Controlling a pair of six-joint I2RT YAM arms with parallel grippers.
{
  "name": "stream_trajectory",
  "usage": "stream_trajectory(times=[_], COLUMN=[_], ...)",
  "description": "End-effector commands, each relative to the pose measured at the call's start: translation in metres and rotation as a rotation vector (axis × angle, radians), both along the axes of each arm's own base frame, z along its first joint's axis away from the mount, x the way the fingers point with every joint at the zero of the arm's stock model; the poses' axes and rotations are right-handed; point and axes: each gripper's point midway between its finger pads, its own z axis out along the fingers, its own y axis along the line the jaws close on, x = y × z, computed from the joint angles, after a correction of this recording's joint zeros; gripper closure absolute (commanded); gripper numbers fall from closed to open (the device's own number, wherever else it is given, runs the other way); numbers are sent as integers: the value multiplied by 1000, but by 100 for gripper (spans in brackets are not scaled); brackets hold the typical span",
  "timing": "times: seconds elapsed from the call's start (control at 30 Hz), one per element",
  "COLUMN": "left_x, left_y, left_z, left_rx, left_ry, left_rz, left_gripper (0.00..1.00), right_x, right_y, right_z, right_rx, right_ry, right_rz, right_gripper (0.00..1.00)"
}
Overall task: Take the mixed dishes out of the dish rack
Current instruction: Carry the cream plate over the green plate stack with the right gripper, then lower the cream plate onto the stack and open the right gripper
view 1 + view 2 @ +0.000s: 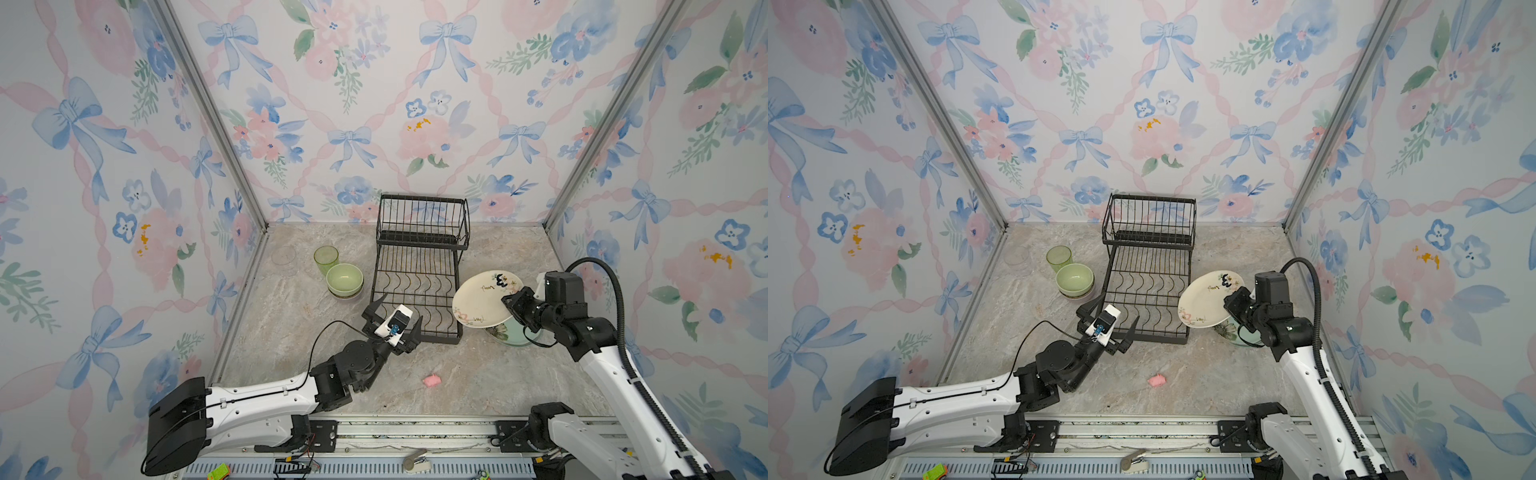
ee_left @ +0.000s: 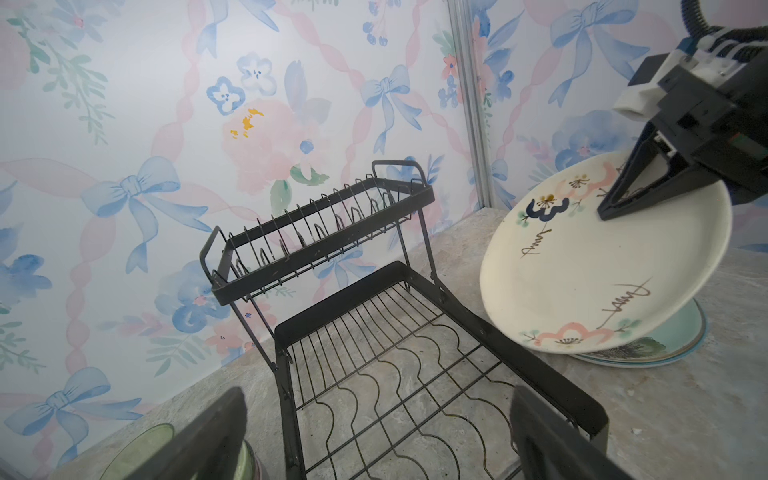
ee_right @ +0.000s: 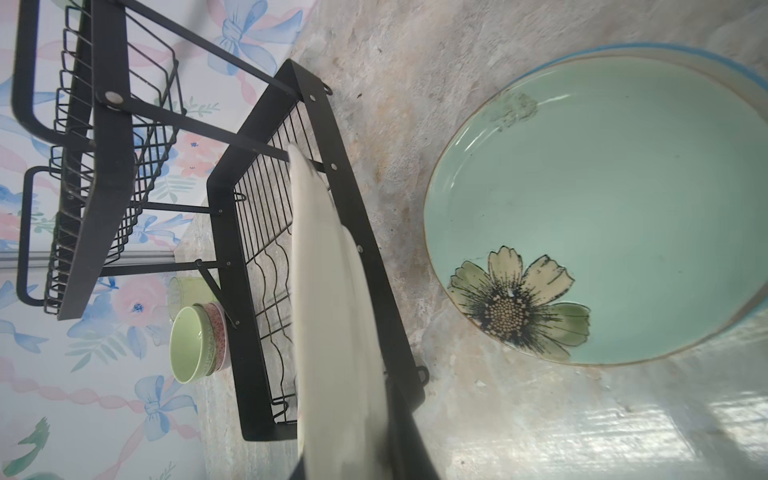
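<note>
The black dish rack [image 1: 419,270] [image 1: 1148,266] [image 2: 374,332] stands at the back middle with both tiers bare. My right gripper [image 1: 506,300] [image 1: 1228,302] [image 2: 607,211] is shut on the rim of the cream plate [image 1: 482,299] [image 1: 1206,301] [image 2: 582,270] [image 3: 328,291]. It holds the plate tilted, right of the rack, above the pale green plate [image 1: 508,336] [image 3: 602,199] lying on the table. My left gripper [image 1: 402,308] [image 1: 1116,309] [image 2: 384,436] is open and holds nothing, over the rack's near end.
Left of the rack, a green bowl [image 1: 344,279] [image 3: 189,345] sits nested in a pink-patterned bowl [image 3: 218,332]. Behind them are a green tumbler [image 1: 326,258] and a clear glass [image 1: 284,255]. A small pink lump [image 1: 432,380] lies on the near table.
</note>
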Motion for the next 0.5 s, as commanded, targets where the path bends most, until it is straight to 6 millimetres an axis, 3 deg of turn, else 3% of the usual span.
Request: stream_trajectory(times=[0.0, 0.23, 0.47], left_x=[2, 3, 4], left_y=[4, 6, 9], left_z=[0, 0, -1], left_rx=[-45, -50, -49], left_ry=[10, 12, 13], left_rz=[4, 11, 25], left_gripper=[2, 2, 2], right_x=[-3, -3, 17], right_y=[-22, -62, -62], right_z=[5, -32, -58], right_rx=[-36, 14, 119], right_ry=[-28, 48, 33], right_rz=[-53, -170, -156], right_gripper=[100, 100, 100])
